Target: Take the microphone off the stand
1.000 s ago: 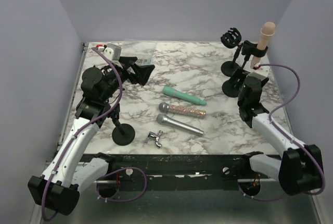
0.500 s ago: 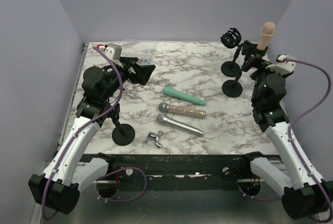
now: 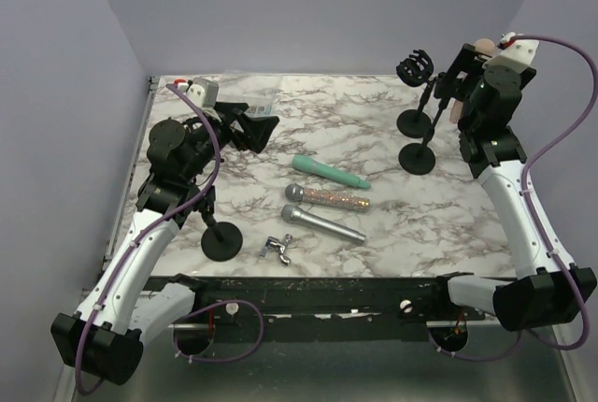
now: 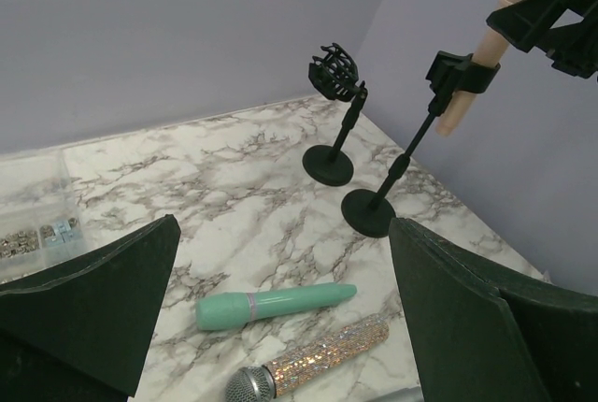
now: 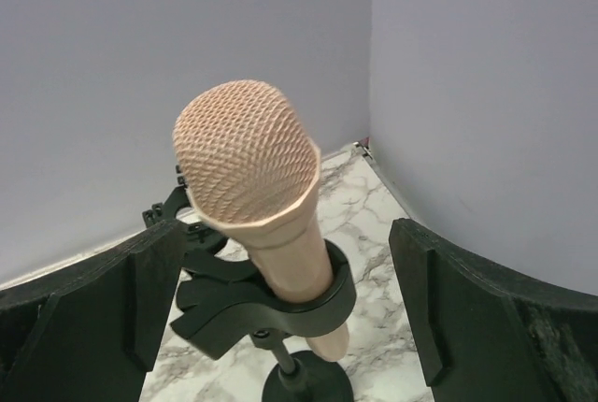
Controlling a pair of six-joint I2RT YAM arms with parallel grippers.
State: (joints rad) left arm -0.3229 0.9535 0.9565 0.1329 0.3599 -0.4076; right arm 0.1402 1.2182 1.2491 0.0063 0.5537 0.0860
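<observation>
Microphone (image 5: 257,178) sits in stand clip (image 5: 245,310); clear box (image 4: 64,178) holds small glittery pieces (image 4: 17,245).

Right arm (image 3: 519,215): rises steeply from its base, upper link nearly upright, elbow high. The wrist is bent over at the top, so the right gripper (image 3: 460,67) points ahead and slightly downward, out in front of its wrist. Jaws stand spread wide; in the wrist view the two fingers (image 5: 84,313) sit level with each other at either side.

Left arm (image 3: 135,252): leans forward from its base, elbow folded. The left gripper (image 3: 250,127) is held high, pointing ahead and across toward the right gripper. Jaws stand spread wide, fingers (image 4: 84,308) level.
</observation>
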